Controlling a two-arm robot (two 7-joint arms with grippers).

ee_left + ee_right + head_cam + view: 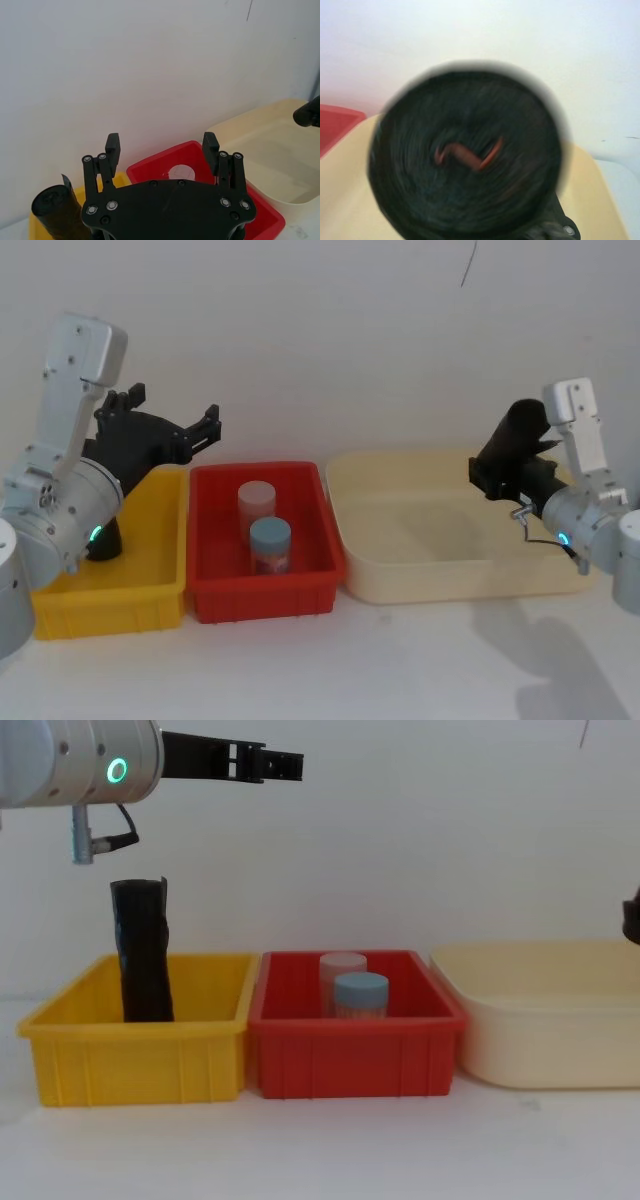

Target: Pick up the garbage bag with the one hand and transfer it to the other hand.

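Nearest, on the white table (330, 1150): three containers in a row, L to R: yellow bin (130, 1050), red bin (355, 1055), cream tub (550, 1040), neighbours touching or nearly so. The red bin holds two upright jars, a blue-lidded jar (360, 995) in front of a pale-lidded jar (343, 965); neither is a task item.

A garbage bag (140, 955) stands on end in the yellow bin, left of centre, slightly kinked, approx. upright, its upper part well above the rim. Nothing touches it.

Above and beyond: the L gripper (161, 142) is high up, well clear of the bag. It reaches level over the yellow/red bin boundary, jaws spread wide w/ nothing between them. Its wrist, green ring lit, hangs over the bag. The R gripper (508, 462) sits high over the cream tub's R end. By the look of it, it is clamped on a second black roll (522, 425) that tilts up from it; the R wrist view faces that roll's end.

Farthest: plain white wall (330, 330).

Step in hand (judged): bag already picked up and held in the R gripper. The next move calls for the L gripper to stay high and open, leaving the bag in the yellow bin alone. It must close firmly on the slippery film and lift straight up to clear the bin wall. The R gripper is the hand that holds the task's bag.
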